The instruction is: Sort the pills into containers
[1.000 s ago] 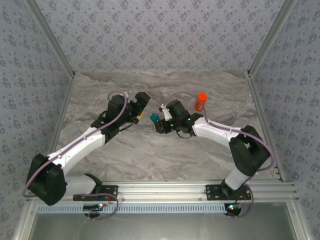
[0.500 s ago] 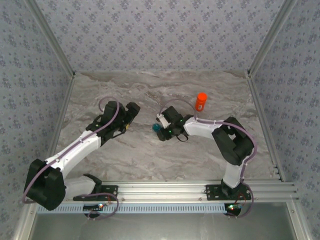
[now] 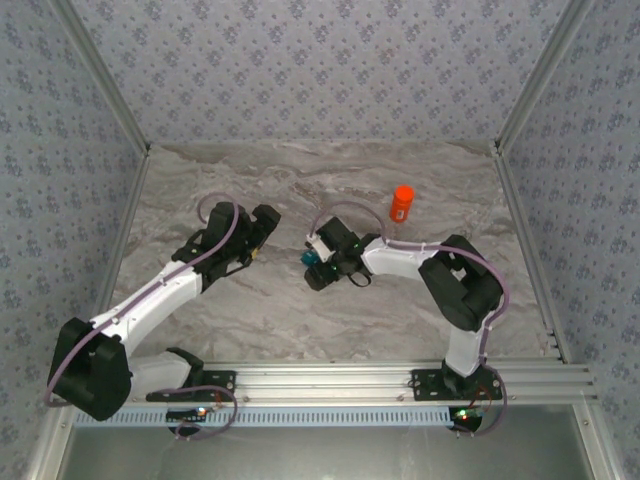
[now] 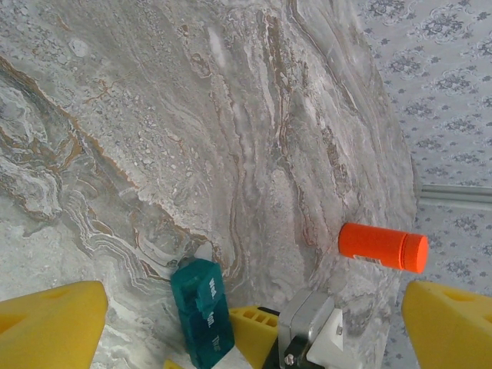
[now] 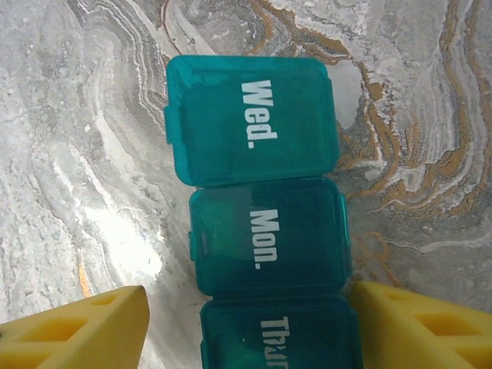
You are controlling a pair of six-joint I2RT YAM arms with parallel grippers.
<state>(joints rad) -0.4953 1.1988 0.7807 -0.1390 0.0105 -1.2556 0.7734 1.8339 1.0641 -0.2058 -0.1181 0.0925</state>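
- Lying flat on the marble table (image 3: 300, 320), the teal pill box (image 5: 261, 177) sits directly under the right pincer (image 5: 250, 296), with its near end between the two yellow fingers (image 5: 84, 327).
- Its long axis runs straight out ahead of that pincer, along the line of the fingers. The jaws therefore bracket its short width: the Thu. compartment lies between them, with Mon. and Wed. farther out.
- The right pincer is released. Its jaws stand apart and bare table shows between one finger and the box wall. Whether the other finger touches the wall or is just beside it I cannot tell.
- All three lids (image 5: 265, 238) in the wrist view are shut, so one will probably have to be flipped up before any pill goes in.
- The left pincer (image 4: 254, 296) is spread wide and holds nothing. The box lies ahead of it and well apart, so the right arm is plainly the nearer.
- An orange bottle (image 3: 401, 203) stands upright beyond the right pincer and off to one side, well apart from the box and not in the way.
- Nothing lies between the right pincer and the box. A reach from the left would meet the right pincer's own body, which sits just beside the box.
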